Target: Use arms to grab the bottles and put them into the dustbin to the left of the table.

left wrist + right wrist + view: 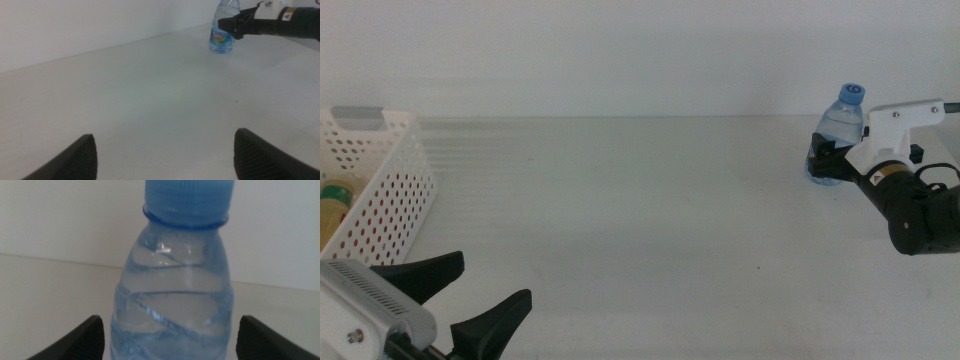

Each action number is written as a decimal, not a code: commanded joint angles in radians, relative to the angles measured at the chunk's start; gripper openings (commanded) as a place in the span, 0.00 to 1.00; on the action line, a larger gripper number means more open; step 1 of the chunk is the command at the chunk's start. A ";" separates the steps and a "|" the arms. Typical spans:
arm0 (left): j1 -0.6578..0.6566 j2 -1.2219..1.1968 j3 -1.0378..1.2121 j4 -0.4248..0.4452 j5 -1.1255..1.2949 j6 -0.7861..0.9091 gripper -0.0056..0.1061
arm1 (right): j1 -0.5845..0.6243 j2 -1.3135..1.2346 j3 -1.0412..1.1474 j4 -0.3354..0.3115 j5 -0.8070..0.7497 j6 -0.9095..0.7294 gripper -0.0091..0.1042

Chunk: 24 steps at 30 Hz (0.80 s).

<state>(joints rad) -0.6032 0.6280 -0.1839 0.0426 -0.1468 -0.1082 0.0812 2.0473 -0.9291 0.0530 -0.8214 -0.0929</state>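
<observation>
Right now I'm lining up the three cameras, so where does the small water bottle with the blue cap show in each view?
Middle view: the water bottle stands upright at the far right, the right gripper around its lower body.
Left wrist view: top right of centre, beside the right gripper.
Right wrist view: fills the centre, between the open jaws.
Shared landmark: its clear body.

A small clear water bottle (840, 135) with a blue cap is stood upright at the table's (640, 220) far right; the white perforated dustbin (390, 190) is placed at the left edge.
</observation>
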 commanded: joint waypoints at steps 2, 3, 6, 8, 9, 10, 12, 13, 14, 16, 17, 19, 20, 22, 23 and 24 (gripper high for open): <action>-0.005 -0.001 -0.026 -0.007 -0.082 -0.009 0.86 | -0.006 -0.020 -0.066 -0.002 -0.078 -0.013 0.92; -0.005 -0.001 -0.026 -0.007 -0.082 -0.009 0.86 | -0.006 -0.011 -0.074 -0.002 -0.078 -0.013 0.92; -0.005 -0.001 -0.026 -0.007 -0.082 -0.009 0.86 | -0.006 0.014 -0.100 -0.002 -0.079 -0.011 0.92; -0.005 -0.001 -0.026 -0.007 -0.082 -0.009 0.86 | -0.006 0.025 -0.108 -0.002 -0.082 -0.009 0.92; -0.005 -0.001 -0.026 -0.007 -0.082 -0.009 0.86 | -0.006 0.026 -0.109 -0.002 -0.084 -0.009 0.91; -0.005 -0.001 -0.026 -0.007 -0.082 -0.009 0.86 | -0.006 0.027 -0.109 -0.002 -0.092 -0.009 0.90; -0.005 -0.001 -0.026 -0.007 -0.082 -0.009 0.86 | -0.006 0.027 -0.109 -0.004 -0.094 -0.009 0.81; -0.005 -0.001 -0.026 -0.007 -0.082 -0.009 0.86 | -0.006 0.027 -0.109 -0.008 -0.094 -0.009 0.75; -0.005 -0.001 -0.026 -0.007 -0.082 -0.009 0.86 | -0.006 0.027 -0.109 -0.014 -0.094 -0.007 0.69; -0.005 -0.001 -0.026 -0.007 -0.082 -0.009 0.86 | -0.006 0.027 -0.109 -0.033 -0.094 0.007 0.48; -0.005 -0.001 -0.026 -0.007 -0.082 -0.009 0.86 | -0.006 0.027 -0.109 -0.043 -0.094 0.012 0.36; -0.005 -0.001 -0.026 -0.007 -0.082 -0.009 0.86 | -0.005 0.026 -0.109 -0.068 -0.094 0.030 0.11; -0.005 -0.001 -0.026 -0.007 -0.082 -0.009 0.86 | -0.004 0.022 -0.109 -0.085 -0.094 0.039 0.08; -0.005 -0.001 -0.026 -0.007 -0.082 -0.009 0.86 | 0.004 0.008 -0.108 -0.148 -0.094 0.061 0.08; -0.005 -0.001 -0.026 -0.007 -0.082 -0.009 0.86 | 0.010 0.002 -0.108 -0.183 -0.094 0.065 0.08; -0.005 -0.001 -0.026 -0.007 -0.082 -0.009 0.86 | 0.020 -0.009 -0.108 -0.216 -0.094 0.071 0.08</action>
<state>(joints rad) -0.6032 0.6280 -0.1839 0.0426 -0.1468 -0.1082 0.0892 2.1178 -1.0101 -0.0880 -0.8225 -0.0307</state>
